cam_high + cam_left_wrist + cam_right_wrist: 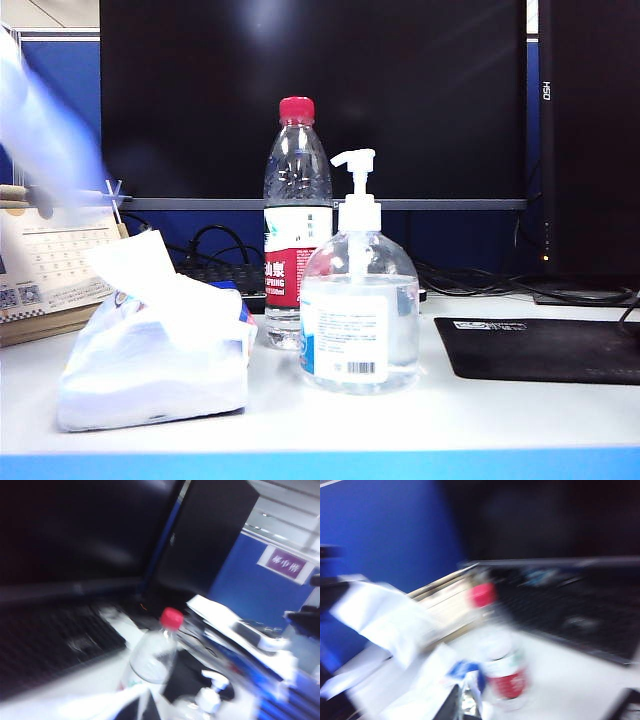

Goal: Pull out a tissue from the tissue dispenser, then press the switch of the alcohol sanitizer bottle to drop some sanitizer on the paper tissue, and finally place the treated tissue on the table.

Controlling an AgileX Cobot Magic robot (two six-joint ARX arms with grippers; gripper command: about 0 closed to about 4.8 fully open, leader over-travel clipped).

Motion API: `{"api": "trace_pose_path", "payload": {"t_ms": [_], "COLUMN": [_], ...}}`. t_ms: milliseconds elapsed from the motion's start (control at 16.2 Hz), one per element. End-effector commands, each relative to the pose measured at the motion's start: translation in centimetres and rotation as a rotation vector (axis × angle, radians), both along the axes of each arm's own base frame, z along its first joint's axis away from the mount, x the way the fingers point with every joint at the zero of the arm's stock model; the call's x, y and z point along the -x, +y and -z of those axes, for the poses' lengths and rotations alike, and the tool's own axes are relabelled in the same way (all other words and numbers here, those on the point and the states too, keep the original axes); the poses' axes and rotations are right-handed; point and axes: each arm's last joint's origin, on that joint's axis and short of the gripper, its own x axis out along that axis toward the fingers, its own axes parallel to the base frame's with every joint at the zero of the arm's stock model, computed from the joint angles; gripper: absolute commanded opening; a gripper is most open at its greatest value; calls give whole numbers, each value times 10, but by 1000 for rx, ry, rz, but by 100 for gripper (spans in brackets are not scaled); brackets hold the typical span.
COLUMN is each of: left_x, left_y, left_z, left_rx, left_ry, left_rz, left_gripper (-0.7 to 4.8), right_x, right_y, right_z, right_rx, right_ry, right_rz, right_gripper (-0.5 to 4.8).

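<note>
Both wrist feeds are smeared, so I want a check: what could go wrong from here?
1. The tissue sticks out of the soft tissue dispenser; a pull may drag the pack along.
2. The water bottle stands just behind the alcohol sanitizer bottle; pressing the switch could topple it.
3. The left arm blurs above the calendar; left gripper and right gripper show in no view clearly.

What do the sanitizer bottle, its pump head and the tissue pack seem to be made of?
Alcohol sanitizer bottle: clear glossy plastic, since the background shows through it. Switch: opaque white plastic, smooth. Tissue dispenser: probably thin soft plastic film, as it is creased and slightly shiny, with a matte paper tissue sticking up.
</note>
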Motion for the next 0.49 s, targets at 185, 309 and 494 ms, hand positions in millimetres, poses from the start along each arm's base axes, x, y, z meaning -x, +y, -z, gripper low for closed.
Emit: {"api": "trace_pose_path", "payload": {"t_ms": [185, 309, 494], "left_x": [34, 44, 46], "left_y": [-9, -19, -25], "left_z": [43, 71, 95], "left_rx": [76, 99, 77], "left_ry": [48, 110, 178], "left_rz": [-147, -187, -282], "left_gripper": [-6, -6, -6], "right_x": [18, 25, 30], "right_y": [-12, -14, -14], "right_z": [-4, -7, -6], "right_rx": [10, 17, 23], "right_ry": [-29, -73, -56], "right_rz": [140, 138, 135], "right_gripper": [-5, -5, -5]}}
